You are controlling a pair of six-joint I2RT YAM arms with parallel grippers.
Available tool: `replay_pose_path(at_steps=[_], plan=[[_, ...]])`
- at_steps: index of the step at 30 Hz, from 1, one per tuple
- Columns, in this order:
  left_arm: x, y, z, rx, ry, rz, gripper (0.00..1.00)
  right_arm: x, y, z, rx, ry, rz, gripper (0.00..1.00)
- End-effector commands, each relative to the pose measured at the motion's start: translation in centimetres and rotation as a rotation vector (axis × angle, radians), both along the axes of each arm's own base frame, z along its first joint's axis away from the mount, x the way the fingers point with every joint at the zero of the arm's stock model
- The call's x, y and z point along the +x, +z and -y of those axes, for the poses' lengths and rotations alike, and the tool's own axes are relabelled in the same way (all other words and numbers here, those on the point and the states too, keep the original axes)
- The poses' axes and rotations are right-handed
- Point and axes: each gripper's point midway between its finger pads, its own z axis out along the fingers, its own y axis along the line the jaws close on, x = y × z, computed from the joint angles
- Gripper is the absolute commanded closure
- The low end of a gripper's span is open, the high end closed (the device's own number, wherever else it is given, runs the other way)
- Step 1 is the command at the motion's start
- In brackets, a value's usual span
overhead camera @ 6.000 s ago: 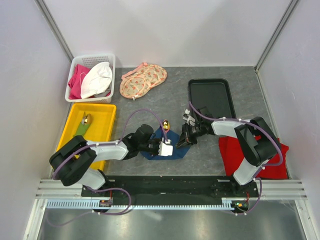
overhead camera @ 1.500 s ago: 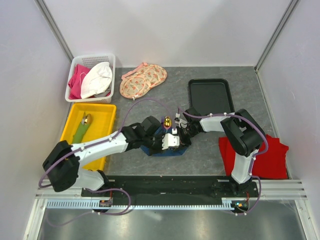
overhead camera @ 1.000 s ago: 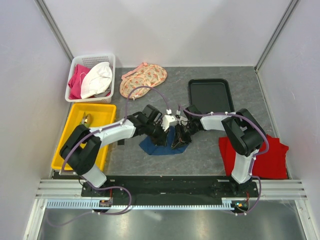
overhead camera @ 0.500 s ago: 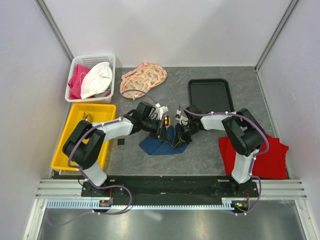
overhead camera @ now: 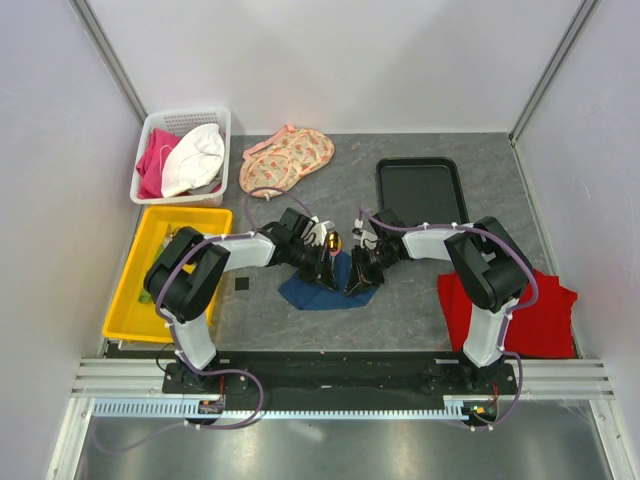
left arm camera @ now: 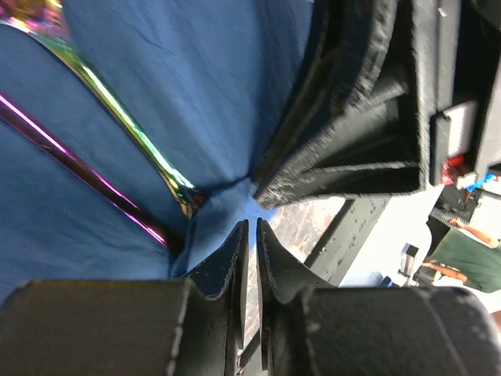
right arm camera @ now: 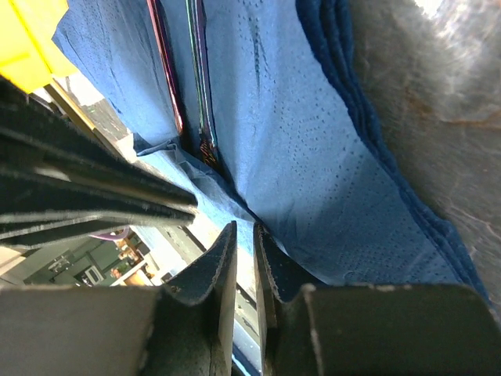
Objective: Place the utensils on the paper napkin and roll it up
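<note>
The navy paper napkin (overhead camera: pixel 318 292) lies at mid-table, its right part flat and folded. Utensils lie on it: a gold head (overhead camera: pixel 333 241) shows at its far edge, and thin iridescent handles show in the left wrist view (left arm camera: pixel 117 102) and the right wrist view (right arm camera: pixel 200 70). My right gripper (overhead camera: pixel 356 272) (right arm camera: pixel 244 231) is shut on the napkin's fold. My left gripper (overhead camera: pixel 326 264) (left arm camera: pixel 252 227) is shut, its tips against the napkin (left arm camera: pixel 196 63) just below the right gripper's fingers (left arm camera: pixel 352 164); nothing shows between its jaws.
A yellow tray (overhead camera: pixel 142 262) stands left, a white basket (overhead camera: pixel 150 128) of cloths behind it. Peach floral fabric (overhead camera: pixel 287 160) lies at the back, a black tray (overhead camera: pixel 420 195) back right, a red cloth (overhead camera: pixel 545 310) at the right. A small black square (overhead camera: pixel 242 288) lies left of the napkin.
My left gripper turned almost in place and now points at the right gripper. The right gripper stayed at the fold near the napkin's middle.
</note>
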Motion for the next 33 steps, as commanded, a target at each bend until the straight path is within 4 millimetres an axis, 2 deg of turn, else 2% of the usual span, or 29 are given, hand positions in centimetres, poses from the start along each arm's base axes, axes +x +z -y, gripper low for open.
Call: replay_pose_path(at_steps=[1,7,11,12,15,16,18,20,27,33], plan=[[1.8,0.0,0.1,0.005,0.058,-0.01,0.86,1.3,0.9,-0.2,0.013,0.005,0.063,0.79],[2.0,-0.8,-0.6,0.016,0.083,-0.044,0.86,1.7,1.6,-0.3,0.027,0.009,0.091,0.77],[2.1,-1.0,-0.5,0.016,0.081,-0.048,0.87,2.5,3.5,0.2,0.033,0.014,0.161,0.65],[2.1,-1.1,-0.5,0.02,0.084,-0.053,0.87,3.0,4.5,0.4,0.037,0.014,0.198,0.62],[2.1,-1.2,-0.6,0.023,0.084,-0.055,0.87,4.6,5.6,2.7,-0.029,-0.009,0.26,0.49],[2.1,-1.2,-0.5,0.024,0.086,-0.054,0.87,4.6,5.6,4.0,-0.058,-0.011,0.255,0.46],[2.1,-1.2,-0.5,0.024,0.086,-0.054,0.87,5.6,5.6,5.9,-0.142,-0.033,0.293,0.32],[2.0,-1.2,-0.6,0.022,0.085,-0.055,0.87,5.9,4.9,8.1,-0.244,-0.028,0.317,0.25],[2.1,-1.0,-0.5,0.018,0.081,-0.047,0.86,5.8,3.3,10.1,-0.347,0.008,0.296,0.25],[2.1,-1.0,-0.5,0.018,0.08,-0.049,0.86,4.4,1.0,9.9,-0.353,0.007,0.177,0.26]])
